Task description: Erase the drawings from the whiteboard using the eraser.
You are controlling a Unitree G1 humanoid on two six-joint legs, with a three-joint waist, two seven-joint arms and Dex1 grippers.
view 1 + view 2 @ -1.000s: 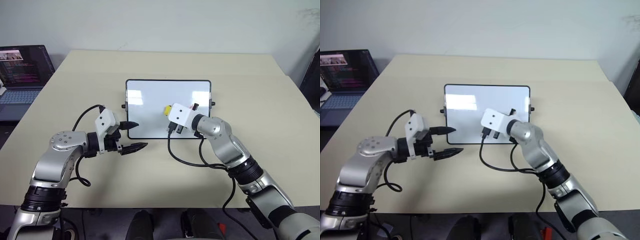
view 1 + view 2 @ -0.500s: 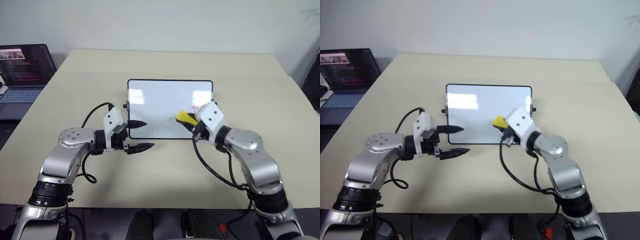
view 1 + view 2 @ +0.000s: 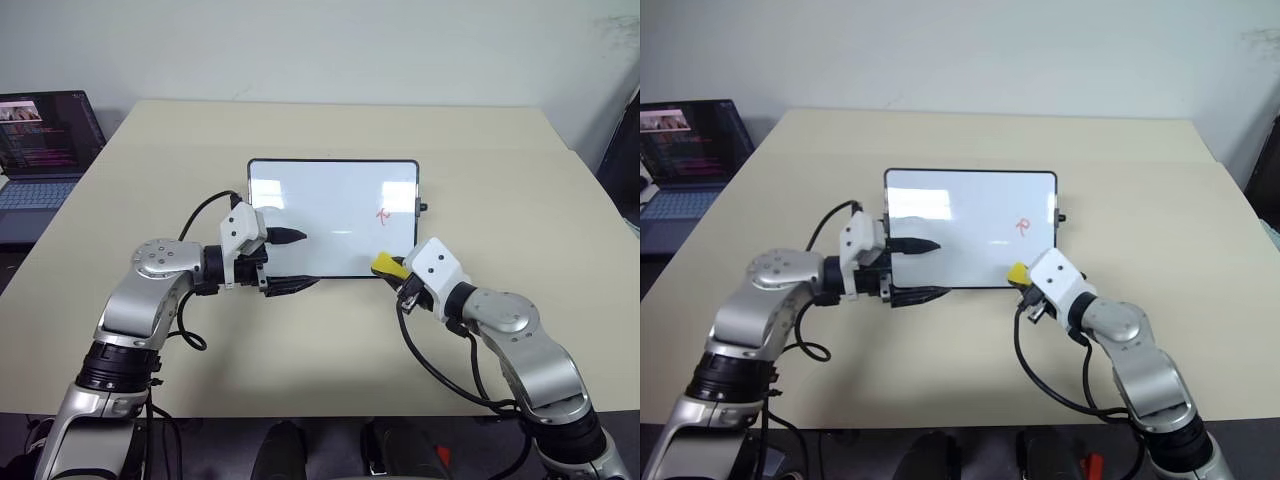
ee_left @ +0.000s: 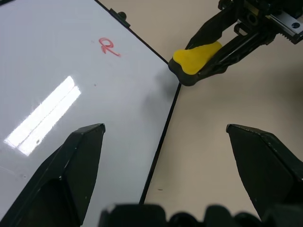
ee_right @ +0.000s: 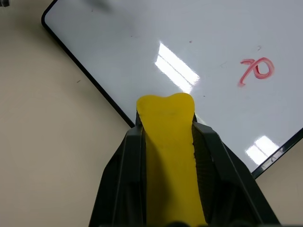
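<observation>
Beige table (image 3: pixel 300 350) — right tool (image 3: pixel 392 268) pinches eraser (image 3: pixel 386 265) (left tool (image 3: pixel 296 262) spread) at whiteboard (image 3: pixel 320 200).

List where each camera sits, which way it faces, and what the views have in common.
Left and right eye views: on the head, looking forward and down at the table, whiteboard and laptop; both arms show.
Left wrist view: along the open left gripper, across the board's corner toward the right gripper.
Right wrist view: along the right gripper, shut on the yellow eraser, over the board.
Shared: all views show the board, the red mark and the eraser.
</observation>
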